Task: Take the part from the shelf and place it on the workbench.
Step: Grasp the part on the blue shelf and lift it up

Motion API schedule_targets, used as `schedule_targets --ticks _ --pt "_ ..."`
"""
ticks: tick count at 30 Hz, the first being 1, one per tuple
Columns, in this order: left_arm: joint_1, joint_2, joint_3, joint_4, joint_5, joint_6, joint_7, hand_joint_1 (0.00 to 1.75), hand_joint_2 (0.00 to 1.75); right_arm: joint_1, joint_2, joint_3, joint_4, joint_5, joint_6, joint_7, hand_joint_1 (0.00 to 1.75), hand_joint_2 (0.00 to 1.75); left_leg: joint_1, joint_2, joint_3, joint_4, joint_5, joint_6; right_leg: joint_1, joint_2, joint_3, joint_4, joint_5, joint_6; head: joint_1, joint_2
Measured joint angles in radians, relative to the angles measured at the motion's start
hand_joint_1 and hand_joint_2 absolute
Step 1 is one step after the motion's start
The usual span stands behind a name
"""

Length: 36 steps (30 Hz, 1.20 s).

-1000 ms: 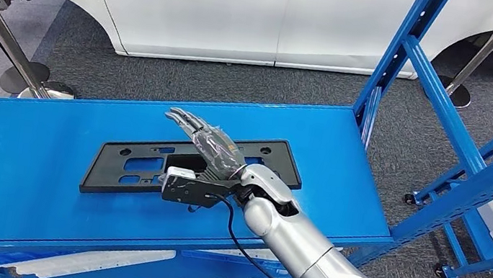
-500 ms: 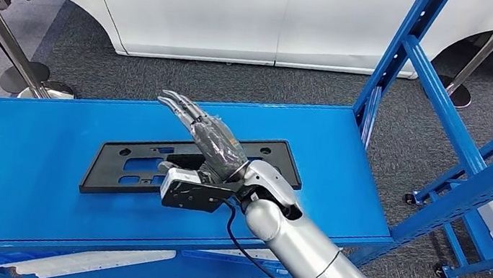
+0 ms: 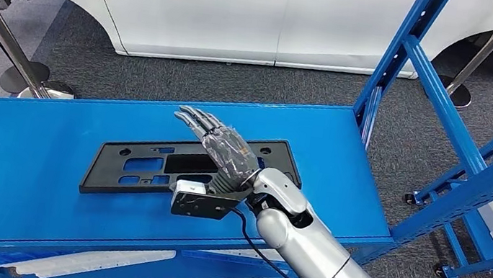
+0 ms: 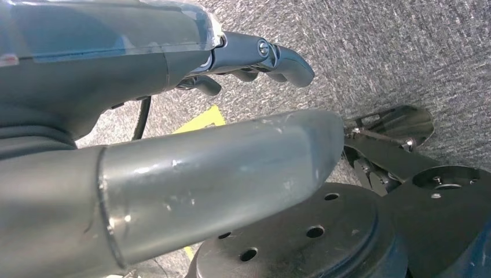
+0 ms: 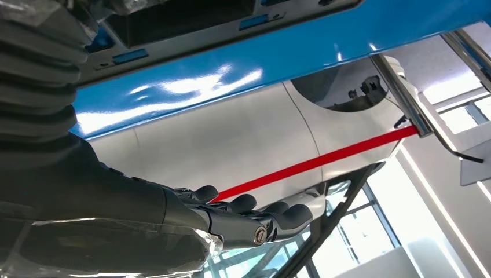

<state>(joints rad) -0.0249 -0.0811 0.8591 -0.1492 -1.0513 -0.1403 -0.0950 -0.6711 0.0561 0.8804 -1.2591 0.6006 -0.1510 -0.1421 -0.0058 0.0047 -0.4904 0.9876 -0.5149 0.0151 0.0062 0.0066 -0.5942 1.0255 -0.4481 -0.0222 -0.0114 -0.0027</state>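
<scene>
The black part (image 3: 153,162) lies flat in the middle of the blue desk (image 3: 15,157). The right hand (image 3: 221,146) hovers over it, fingers (image 3: 192,117) stretched out, released and empty. The left hand (image 4: 173,116) hangs above grey carpet, fingers holding nothing.

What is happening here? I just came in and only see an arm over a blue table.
The black plastic part, a long flat panel with cut-outs, lies flat on the blue workbench. The right robot hand is above it with fingers stretched out, holding nothing, so the part looks set down. The left robot hand hangs over the grey carpet, also holding nothing. A white vehicle with a red stripe stands behind the bench.
</scene>
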Motion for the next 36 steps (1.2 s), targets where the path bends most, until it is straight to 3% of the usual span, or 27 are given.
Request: schedule_targets --ticks 18,25,36 --pt "0.000 -0.001 0.000 0.000 -0.007 0.001 0.001 0.00 0.00 0.005 -0.023 0.031 0.059 0.074 0.011 0.025 0.00 1.75 0.000 0.000 0.000 0.000 0.000 0.000 0.000 0.000 0.000 0.000 0.000 0.000 0.000 0.000" --pt "0.000 -0.001 0.000 0.000 -0.007 -0.004 0.009 0.00 0.00 -0.010 -0.025 0.063 0.173 0.114 0.028 0.035 0.00 1.75 0.000 0.000 0.000 0.000 0.000 0.000 0.000 0.000 0.000 0.000 0.000 0.000 0.000 0.000" --pt "0.000 -0.001 0.000 0.000 -0.008 -0.004 0.012 0.00 0.00 -0.033 -0.023 0.090 0.303 0.249 -0.045 0.076 0.00 1.75 0.000 0.000 0.000 0.000 0.000 0.000 0.000 0.000 0.000 0.000 0.000 0.000 0.000 0.000"
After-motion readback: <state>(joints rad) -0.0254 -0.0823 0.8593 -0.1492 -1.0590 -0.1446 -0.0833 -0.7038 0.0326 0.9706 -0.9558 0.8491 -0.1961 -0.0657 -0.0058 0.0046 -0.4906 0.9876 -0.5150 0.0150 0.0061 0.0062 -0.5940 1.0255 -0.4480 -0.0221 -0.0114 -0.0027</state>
